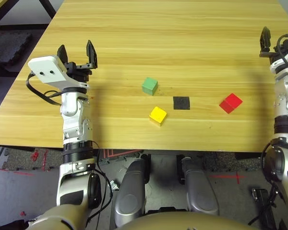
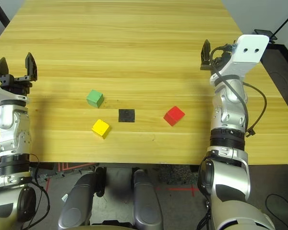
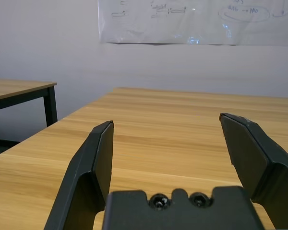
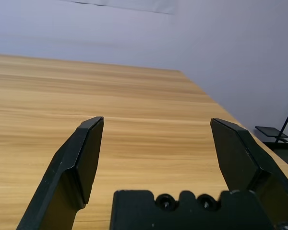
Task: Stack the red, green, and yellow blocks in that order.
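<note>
Bright, even overhead light falls on the worktop (image 1: pixel 182 38). Shadows are soft and short, with a faint one beside the left arm (image 1: pixel 74 115). Focus is sharp, with no glare.

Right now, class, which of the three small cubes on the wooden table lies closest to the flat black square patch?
The bright yellow matte cube: it sits just beside the black square patch, while the green cube and red cube lie farther off.

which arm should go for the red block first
Right, probably. The red block lies on the robot's right side of the black patch, nearer the open right claw. The open left claw is farther away, beyond the green block and yellow block.
</note>
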You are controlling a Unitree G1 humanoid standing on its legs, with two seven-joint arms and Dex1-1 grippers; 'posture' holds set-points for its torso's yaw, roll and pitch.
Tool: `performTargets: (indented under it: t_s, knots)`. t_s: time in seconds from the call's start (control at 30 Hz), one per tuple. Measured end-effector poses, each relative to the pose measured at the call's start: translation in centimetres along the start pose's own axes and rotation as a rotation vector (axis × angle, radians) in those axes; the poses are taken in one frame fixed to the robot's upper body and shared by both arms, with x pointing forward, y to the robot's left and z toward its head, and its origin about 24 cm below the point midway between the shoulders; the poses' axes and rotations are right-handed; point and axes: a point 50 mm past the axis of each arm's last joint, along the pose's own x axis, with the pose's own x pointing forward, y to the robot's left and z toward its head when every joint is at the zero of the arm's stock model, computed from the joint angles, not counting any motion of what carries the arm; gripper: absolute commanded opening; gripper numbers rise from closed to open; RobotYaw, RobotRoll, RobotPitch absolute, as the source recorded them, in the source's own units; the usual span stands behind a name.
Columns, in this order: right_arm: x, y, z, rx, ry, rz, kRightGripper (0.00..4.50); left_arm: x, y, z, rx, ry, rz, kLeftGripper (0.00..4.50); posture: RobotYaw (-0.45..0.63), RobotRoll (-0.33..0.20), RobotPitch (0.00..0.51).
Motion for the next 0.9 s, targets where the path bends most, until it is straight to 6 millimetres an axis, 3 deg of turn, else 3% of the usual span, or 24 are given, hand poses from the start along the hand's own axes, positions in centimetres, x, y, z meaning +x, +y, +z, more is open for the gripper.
performTargets:
  t_s: [0.2, 0.47, 0.63, 0.8, 0.9]
  knots:
    - [0.0, 0.2, -0.8, -0.003, 0.036, 0.019, 4.50, -0.9, 0.2, 0.1, 0.014, 0.006, 0.012, 4.49, 0.32, -0.036, 0.298]
    - [0.5, 1.4, 0.0, -0.010, 0.029, 0.098, 4.50, -1.1, 0.9, 0.8, 0.022, 0.029, -0.010, 4.49, 0.32, -0.040, 0.275]
    - [0.0, 2.2, 0.8, -0.009, 0.012, 0.136, 4.50, -1.4, -1.4, 1.3, -0.053, 0.092, -0.254, 4.49, 0.32, -0.021, 0.298]
    - [-1.9, 2.7, -1.0, 0.038, 0.135, 0.164, 4.50, -2.9, -3.9, 1.9, -0.133, 0.223, -0.521, 4.49, 0.32, -0.017, 0.311]
    - [-3.3, 3.1, -0.7, 0.069, 0.192, 0.230, 4.50, -3.6, -5.3, 2.8, -0.148, 0.255, -0.685, 4.49, 0.30, -0.010, 0.312]
